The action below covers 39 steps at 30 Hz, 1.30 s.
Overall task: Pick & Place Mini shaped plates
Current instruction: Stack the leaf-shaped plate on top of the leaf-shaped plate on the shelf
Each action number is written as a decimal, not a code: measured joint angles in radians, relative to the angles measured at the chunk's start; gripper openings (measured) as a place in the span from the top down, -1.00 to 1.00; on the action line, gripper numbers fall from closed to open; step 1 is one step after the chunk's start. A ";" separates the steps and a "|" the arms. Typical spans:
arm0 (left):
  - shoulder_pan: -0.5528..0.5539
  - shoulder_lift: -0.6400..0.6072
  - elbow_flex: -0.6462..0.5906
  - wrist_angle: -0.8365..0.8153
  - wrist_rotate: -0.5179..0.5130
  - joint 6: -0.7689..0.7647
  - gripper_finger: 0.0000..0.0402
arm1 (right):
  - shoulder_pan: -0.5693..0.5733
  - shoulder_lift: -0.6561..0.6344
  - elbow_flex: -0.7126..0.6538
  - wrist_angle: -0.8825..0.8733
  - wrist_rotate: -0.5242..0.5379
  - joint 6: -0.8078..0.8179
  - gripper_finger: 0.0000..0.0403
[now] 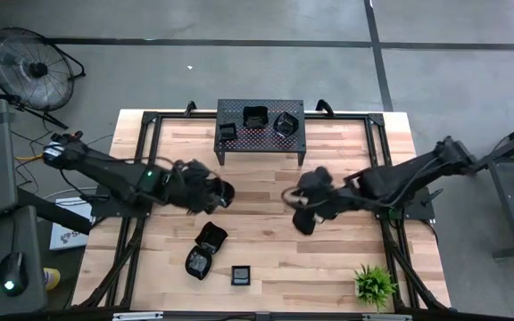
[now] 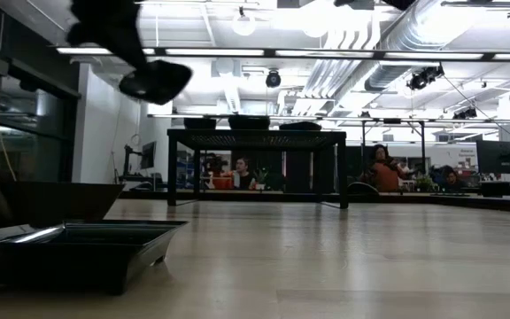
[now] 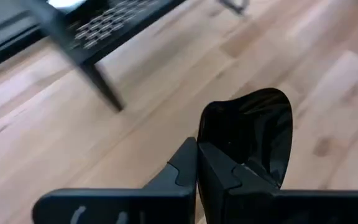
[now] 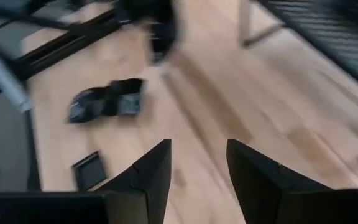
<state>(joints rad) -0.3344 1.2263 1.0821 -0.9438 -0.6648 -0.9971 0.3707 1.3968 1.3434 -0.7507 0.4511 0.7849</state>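
My left gripper [image 1: 219, 194] hovers over the table's middle, left of centre, shut on a glossy black mini plate [image 3: 253, 134] that shows lifted high in the low view [image 2: 153, 81]. My right gripper [image 4: 197, 165] is open and touches nothing, above the table right of centre [image 1: 303, 214]. A cluster of black plates [image 1: 203, 251] and a single square plate [image 1: 241, 275] rest flat on the wood near the near edge. Three more plates [image 1: 257, 117] sit on top of the perforated stand [image 1: 260, 141]. My left gripper pinches the plate by its rim [image 3: 211, 163] between the two shut fingers [image 3: 180, 168]. The plate juts out beyond the fingertips, lifted clear of the table, roughly level and slightly tilted in the low view.
The black perforated stand on legs [image 2: 255, 137] stands at the table's far edge. A small green plant [image 1: 375, 283] sits at the near right corner. Bare wood lies between the two grippers and the stand. People sit in the room beyond the table [image 2: 383, 168].
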 joint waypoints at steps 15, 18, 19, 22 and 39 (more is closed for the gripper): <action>0.371 0.000 0.000 0.328 0.699 0.579 1.00 | 0.098 0.180 0.000 0.353 -0.004 -0.766 0.26; 0.414 0.000 0.000 0.333 0.756 0.610 1.00 | 0.093 0.193 0.000 0.387 0.026 -0.855 0.26; 0.425 0.000 0.000 0.340 0.770 0.617 1.00 | 0.087 0.198 0.000 0.394 0.030 -0.891 0.26; 0.443 0.000 0.000 0.366 0.797 0.631 1.00 | 0.065 0.221 0.008 0.408 0.027 -0.983 0.26; 0.439 0.000 0.000 0.366 0.809 0.652 1.00 | -0.026 0.536 0.441 0.010 0.035 -1.322 0.26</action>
<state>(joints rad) 0.1047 1.2263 1.0824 -0.5774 0.1440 -0.3447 0.3447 1.9327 1.7847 -0.7410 0.4862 -0.5372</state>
